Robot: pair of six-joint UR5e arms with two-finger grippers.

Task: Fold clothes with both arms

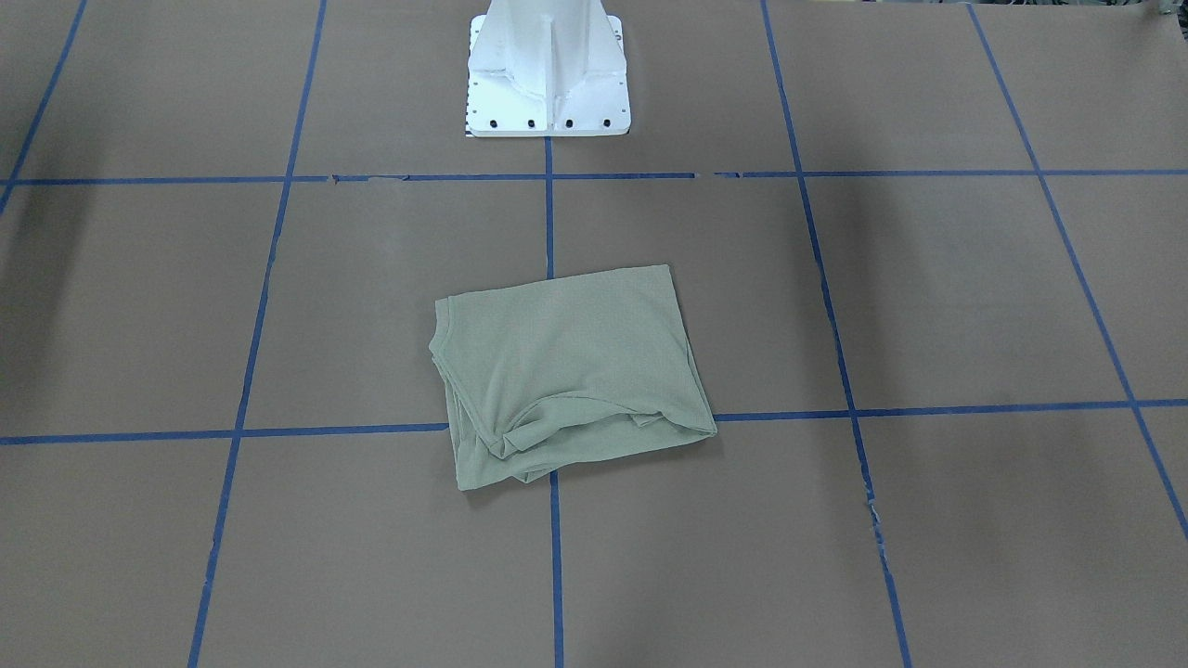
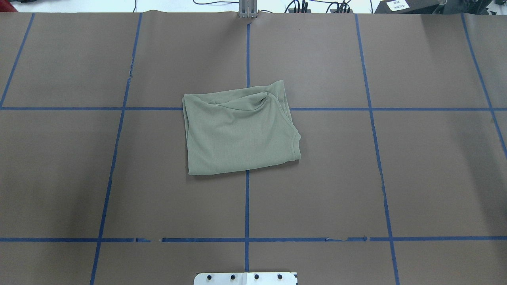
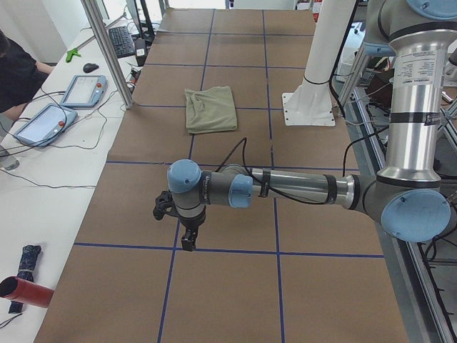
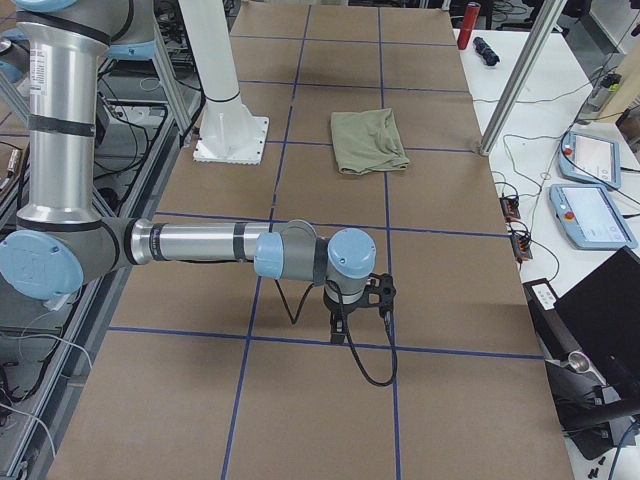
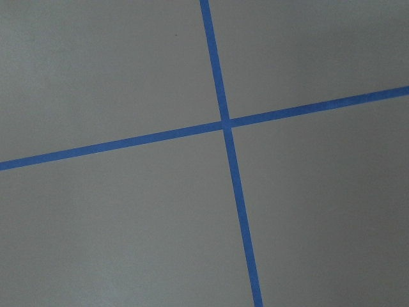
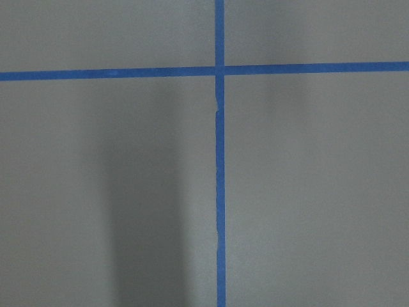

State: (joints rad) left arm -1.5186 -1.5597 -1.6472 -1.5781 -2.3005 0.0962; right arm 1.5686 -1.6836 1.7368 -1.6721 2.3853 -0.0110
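Bench [image 2: 79, 178] is carrying left arm [image 3: 285, 187] and right arm [image 4: 200, 242], both hovering well apart from shirt [image 2: 241, 128]. The shirt is lying folded at centre, w/ layers bunching at its 1 o'clock corner. Fingers [image 3: 188, 241]: both grippers empty; whether open or closed can't be told. Risk: a regrasp catching only the top layer, dragging the fold askew.

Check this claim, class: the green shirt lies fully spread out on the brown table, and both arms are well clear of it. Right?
No. The shirt is not spread out: it lies folded into a compact bundle, as the overhead exterior view shows. It is on the brown table, with the left arm and right arm well clear of it.
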